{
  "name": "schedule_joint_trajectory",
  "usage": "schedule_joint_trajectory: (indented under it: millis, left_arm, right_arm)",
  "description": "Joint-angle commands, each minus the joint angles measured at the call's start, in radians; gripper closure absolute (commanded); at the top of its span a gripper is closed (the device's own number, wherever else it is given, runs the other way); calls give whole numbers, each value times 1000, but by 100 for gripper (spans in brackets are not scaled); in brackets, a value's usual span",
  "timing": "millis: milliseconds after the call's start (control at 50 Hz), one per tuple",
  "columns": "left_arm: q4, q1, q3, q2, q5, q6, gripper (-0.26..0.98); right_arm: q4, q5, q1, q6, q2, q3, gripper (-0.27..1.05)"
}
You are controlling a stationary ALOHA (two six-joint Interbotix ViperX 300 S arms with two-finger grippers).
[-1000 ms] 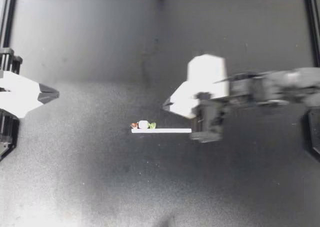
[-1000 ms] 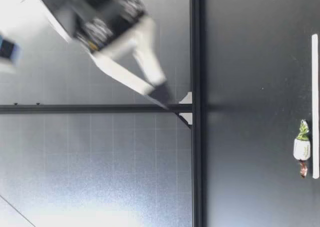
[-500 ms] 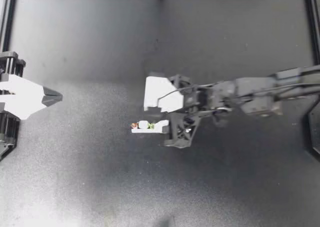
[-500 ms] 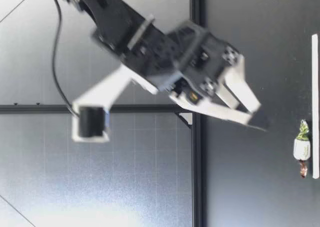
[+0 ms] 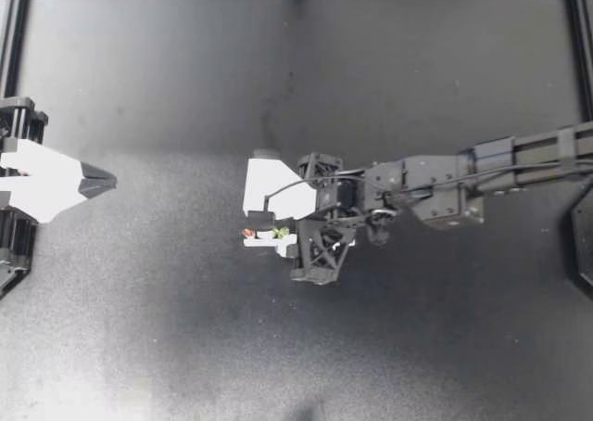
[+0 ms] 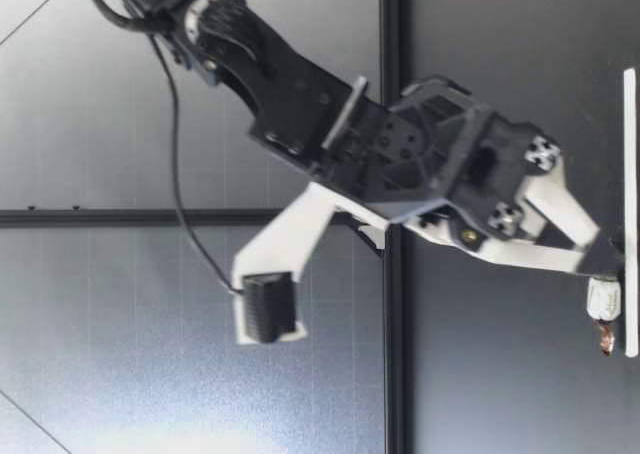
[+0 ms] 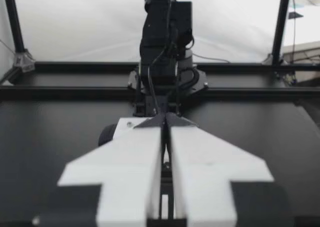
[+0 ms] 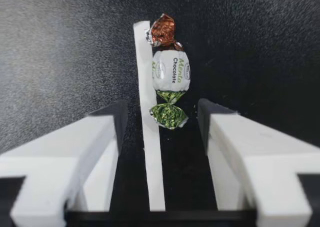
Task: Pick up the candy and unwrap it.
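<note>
The candy (image 5: 264,233) lies flat on the dark desk (image 5: 417,347), its white body twisted shut with a brown end and a green end. It rests lengthwise against a thin white strip (image 5: 251,243), touching it along one side.

The right gripper (image 5: 276,235) is down at the candy, reaching in from the green end. In the right wrist view its fingers (image 8: 107,132) stand wide apart. The green twist sits between the fingertips, while the body of the candy (image 8: 171,74) and the brown twist lie just ahead of them. Neither finger touches the wrapper. The strip (image 8: 150,137) runs between the fingers too, closer to one finger than the other.

From the low view the right gripper (image 6: 598,257) tilts steeply toward the desk, its tips just above the candy (image 6: 604,302).

The left gripper (image 5: 97,178) hangs well apart from the candy at the desk's edge, its fingers (image 7: 135,157) pressed together with nothing between them.
</note>
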State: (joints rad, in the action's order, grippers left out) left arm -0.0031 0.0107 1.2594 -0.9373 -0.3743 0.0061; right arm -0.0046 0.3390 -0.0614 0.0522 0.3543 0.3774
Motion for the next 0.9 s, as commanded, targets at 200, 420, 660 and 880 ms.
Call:
schedule_joint_trajectory:
  millis: [200,420,660,880]
  left_arm:
    - [0,3,-5,6,-3,2,81]
    - [0,3,-2,6,-3,2,81]
    - [0,3,5,6,-3,0,81]
    - [0,3,6,6,-3,3,81]
  right_arm:
    - [0,31,3,25,3,-26,31]
    - [2,49,5,57,28,-44,42]
    - [2,166,3,77,55,-61,65]
    - [-2,153,3,63,26,-66,93]
